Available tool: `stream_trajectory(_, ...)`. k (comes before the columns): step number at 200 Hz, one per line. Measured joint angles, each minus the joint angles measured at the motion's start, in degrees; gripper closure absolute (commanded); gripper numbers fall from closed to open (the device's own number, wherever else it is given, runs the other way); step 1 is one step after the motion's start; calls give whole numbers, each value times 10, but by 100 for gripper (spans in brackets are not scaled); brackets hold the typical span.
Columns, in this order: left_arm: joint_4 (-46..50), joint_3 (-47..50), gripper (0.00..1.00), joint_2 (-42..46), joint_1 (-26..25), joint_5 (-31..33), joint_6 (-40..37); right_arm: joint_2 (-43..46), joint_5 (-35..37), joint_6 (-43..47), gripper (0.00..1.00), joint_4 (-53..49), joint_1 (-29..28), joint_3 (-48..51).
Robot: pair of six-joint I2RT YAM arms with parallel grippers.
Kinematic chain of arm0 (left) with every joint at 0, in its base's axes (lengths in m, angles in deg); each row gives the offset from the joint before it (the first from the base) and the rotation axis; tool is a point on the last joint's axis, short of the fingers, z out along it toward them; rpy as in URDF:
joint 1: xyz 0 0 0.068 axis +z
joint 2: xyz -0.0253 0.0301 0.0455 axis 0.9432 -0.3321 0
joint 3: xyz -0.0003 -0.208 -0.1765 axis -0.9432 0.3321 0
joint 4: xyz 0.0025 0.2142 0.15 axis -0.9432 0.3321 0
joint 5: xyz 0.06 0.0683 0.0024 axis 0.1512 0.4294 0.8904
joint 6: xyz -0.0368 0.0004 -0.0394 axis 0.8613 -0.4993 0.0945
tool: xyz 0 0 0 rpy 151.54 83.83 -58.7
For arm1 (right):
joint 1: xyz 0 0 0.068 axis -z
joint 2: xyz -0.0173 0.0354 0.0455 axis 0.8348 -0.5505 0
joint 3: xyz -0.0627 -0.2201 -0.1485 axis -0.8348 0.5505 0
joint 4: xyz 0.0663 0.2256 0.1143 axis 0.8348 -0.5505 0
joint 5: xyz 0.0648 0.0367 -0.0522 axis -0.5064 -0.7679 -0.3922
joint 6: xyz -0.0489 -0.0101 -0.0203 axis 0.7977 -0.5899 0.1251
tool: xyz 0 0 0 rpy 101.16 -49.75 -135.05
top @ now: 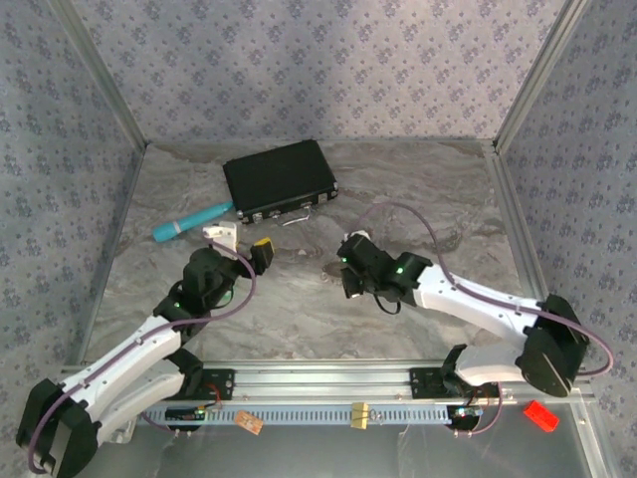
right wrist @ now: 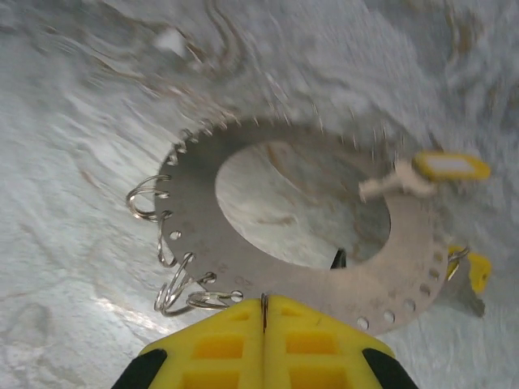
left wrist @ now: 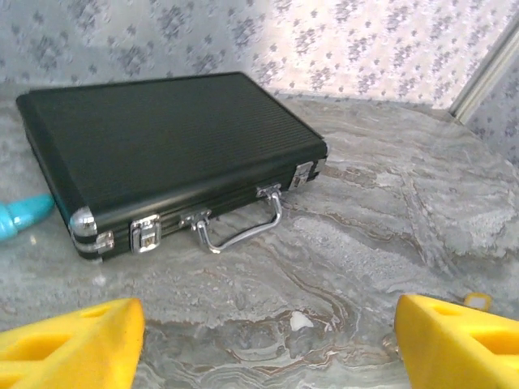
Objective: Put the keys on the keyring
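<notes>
The left fingers (left wrist: 73,340) stand wide apart and hold nothing; between them there is only the marbled surface (left wrist: 389,211). Beyond them lies a closed black case (left wrist: 162,146) with a metal handle, and a teal object (left wrist: 20,215) is just beside its left end.

The right fingers (right wrist: 211,348) are pressed fully together at the near rim of the keyring (right wrist: 195,219), and they seem to pinch this thin edge. The keyring is a flat grey plate with a wide hole and small holes along its toothed rim. Some wire loops (right wrist: 146,203) hang on its left side. Two keys (right wrist: 448,166) with yellow heads are at its right side: one reaches across the edge of the hole, the other sits just outside the rim. If they are threaded on, one cannot tell.
</notes>
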Motion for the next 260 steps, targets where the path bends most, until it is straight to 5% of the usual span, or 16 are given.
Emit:
stream_trajectory(80,70,-96,60,-5,0,-127,-219,68,-172,207,100,113,79,28)
stream_trajectory(177,85,-112,71,-102,-20,-344,-381,82,-373,377,100,143,98,43)
stream_trajectory(260,80,-110,74,-157,-53,-459,-459,52,-414,409,100,143,90,39)
